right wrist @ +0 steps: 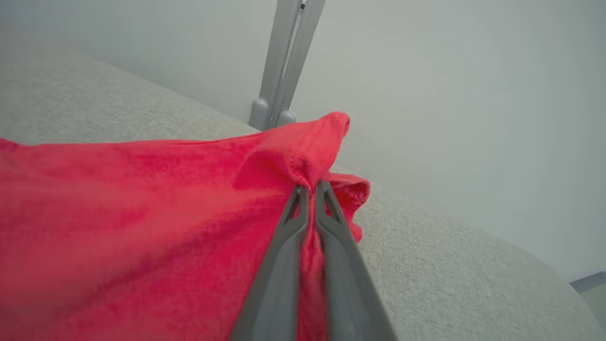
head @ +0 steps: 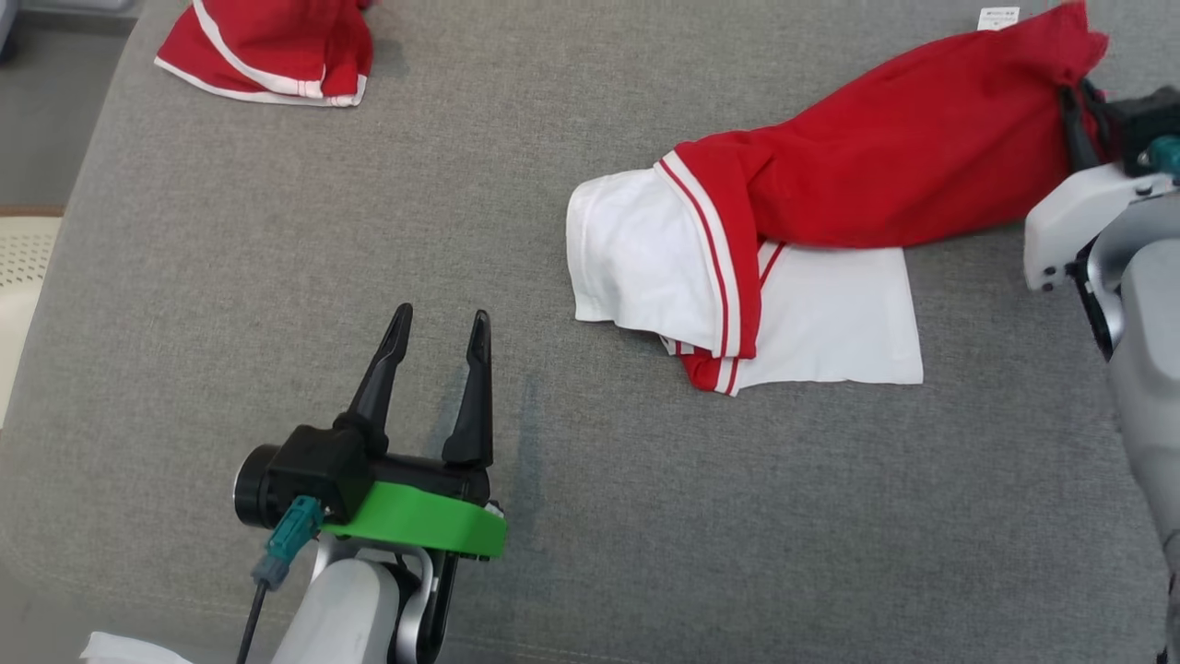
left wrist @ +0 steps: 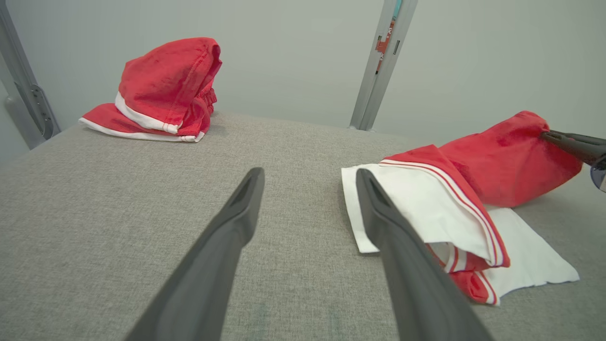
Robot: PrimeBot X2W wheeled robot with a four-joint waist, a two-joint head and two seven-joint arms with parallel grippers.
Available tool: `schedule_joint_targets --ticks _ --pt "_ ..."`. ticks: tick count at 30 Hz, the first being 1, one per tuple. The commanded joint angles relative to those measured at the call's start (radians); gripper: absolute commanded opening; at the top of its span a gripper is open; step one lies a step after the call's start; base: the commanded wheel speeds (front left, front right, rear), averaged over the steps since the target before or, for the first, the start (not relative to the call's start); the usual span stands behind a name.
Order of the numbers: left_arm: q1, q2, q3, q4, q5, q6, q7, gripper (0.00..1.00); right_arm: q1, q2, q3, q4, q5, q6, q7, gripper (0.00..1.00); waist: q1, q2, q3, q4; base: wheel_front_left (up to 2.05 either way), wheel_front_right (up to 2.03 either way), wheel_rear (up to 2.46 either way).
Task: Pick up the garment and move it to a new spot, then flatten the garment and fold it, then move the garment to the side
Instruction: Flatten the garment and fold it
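The garment (head: 830,212) is red and white with striped trim, and lies crumpled on the grey table's right half. Its red end is lifted at the far right, where my right gripper (head: 1077,120) is shut on it. In the right wrist view the two fingers pinch a fold of the red garment (right wrist: 142,213) at the right gripper (right wrist: 310,189). The left wrist view shows the garment (left wrist: 454,208) to the right of my open left gripper (left wrist: 310,182). My left gripper (head: 441,327) stands open at the lower left, empty, well apart from the cloth.
A second red and white garment (head: 272,46) is bunched at the table's far left corner, seen too as a red heap (left wrist: 161,90) in the left wrist view. A metal post (left wrist: 381,61) rises behind the grey table (head: 553,516). The floor lies beyond the left edge.
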Motion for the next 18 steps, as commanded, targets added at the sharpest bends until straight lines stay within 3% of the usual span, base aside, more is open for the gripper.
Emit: schedule_joint_targets --ticks 1,10,16,17,18 --pt "0.014 0.002 0.005 -0.003 0.004 -0.003 0.000 1.00 0.057 0.002 -0.010 -0.045 -0.011 -0.002 -0.007 0.00 0.0000 0.0000 -0.021 -0.022 0.00 0.00 0.00" --pt "0.033 0.002 0.027 -0.008 0.016 -0.007 0.000 1.00 0.507 0.099 -0.065 -0.520 -0.107 -0.001 -0.008 0.00 0.0000 0.0000 -0.049 -0.075 0.00 0.00 0.00" --pt "0.034 0.002 0.035 -0.004 0.021 -0.014 0.000 1.00 0.723 0.186 -0.086 -0.669 -0.123 -0.002 -0.008 0.00 0.0000 0.0000 -0.060 -0.097 0.00 0.00 0.00" --pt "0.034 0.002 0.037 -0.003 0.022 -0.016 0.000 1.00 0.748 0.197 -0.091 -0.685 -0.118 -0.002 -0.008 0.03 0.0000 0.0000 -0.063 -0.102 0.00 0.00 0.00" --pt "0.036 0.002 0.039 0.000 0.023 -0.016 0.000 1.00 0.769 0.204 -0.091 -0.695 -0.118 -0.002 -0.008 0.33 0.0000 0.0000 -0.068 -0.107 0.00 0.00 0.00"
